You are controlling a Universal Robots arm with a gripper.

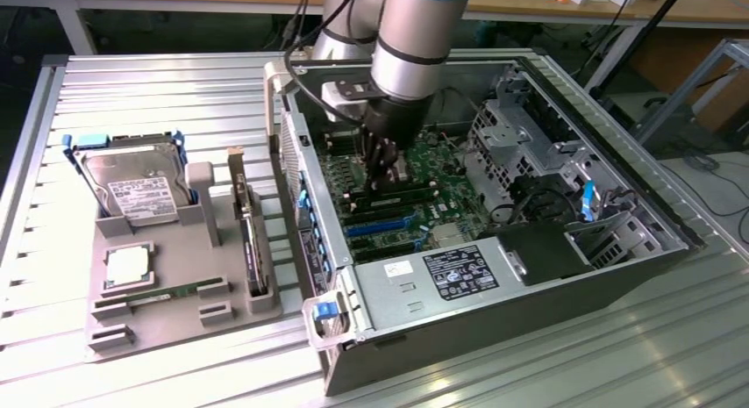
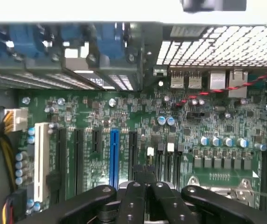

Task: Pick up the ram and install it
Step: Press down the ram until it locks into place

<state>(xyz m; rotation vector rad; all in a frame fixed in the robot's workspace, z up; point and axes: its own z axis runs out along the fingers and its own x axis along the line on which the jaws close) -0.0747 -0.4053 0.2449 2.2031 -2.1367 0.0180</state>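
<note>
The gripper hangs low inside the open computer case, its dark fingers drawn together over the motherboard — nothing is pinched between them. A green ram stick stands on edge in holders on the grey parts tray, outside the case toward the exterior view's left, well apart from the gripper. Its long axis runs roughly across that view, just below the square processor — the hard drive stands behind it.

Ribbed shiny metal table, matt grey plastic tray, bare metal computer case, glossy green motherboard
</note>
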